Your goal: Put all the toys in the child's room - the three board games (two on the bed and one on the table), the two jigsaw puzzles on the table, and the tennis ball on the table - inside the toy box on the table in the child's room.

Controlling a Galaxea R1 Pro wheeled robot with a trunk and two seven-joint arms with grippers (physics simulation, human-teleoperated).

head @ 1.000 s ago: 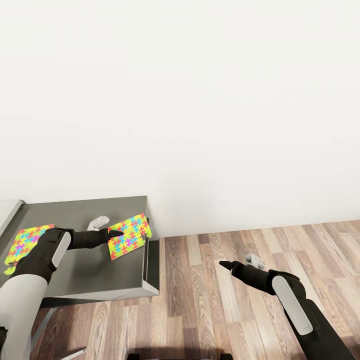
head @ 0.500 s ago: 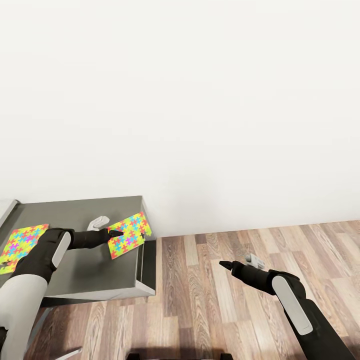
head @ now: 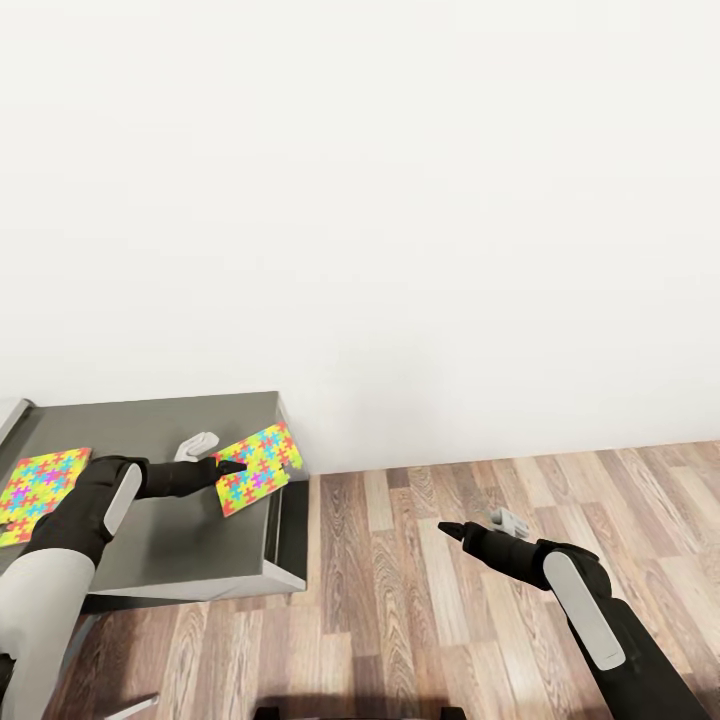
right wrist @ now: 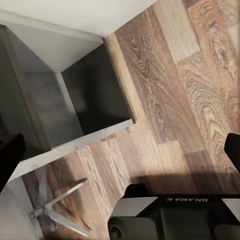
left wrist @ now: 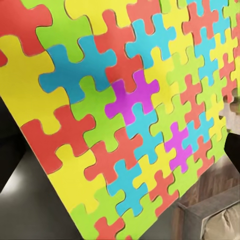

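Here, your left gripper [head: 232, 467] is open wide, its fingers on either side of one thin square jigsaw puzzle of interlocking yellow, red, blue and green pieces [head: 258, 467] — the puzzle is tilted, its far corner raised at the right end of the dark-grey lower surface [head: 180, 545]. In the left wrist view that same puzzle [left wrist: 125, 115] sits close in front of the camera, slanted, with the grey surface under its lower edge.

The second multicoloured jigsaw square [head: 40, 482] lies flat on the same surface at about 9 o'clock from the first one, well apart from it, partly hidden behind your left forearm.

Your right gripper [head: 472, 523] hangs over the wood-plank floor [head: 420, 600], at roughly 4 o'clock from the surface's right end and well clear of it. Its jaws hold nothing; two dark fingers stand spread apart — released. The right wrist view looks down on the floor, the dark side of the grey surface [right wrist: 95, 90] and the metal legs of a star-shaped chair base [right wrist: 57, 205], with the robot's own dark base [right wrist: 165, 215] below.

A plain white wall [head: 400, 200] rises behind everything.
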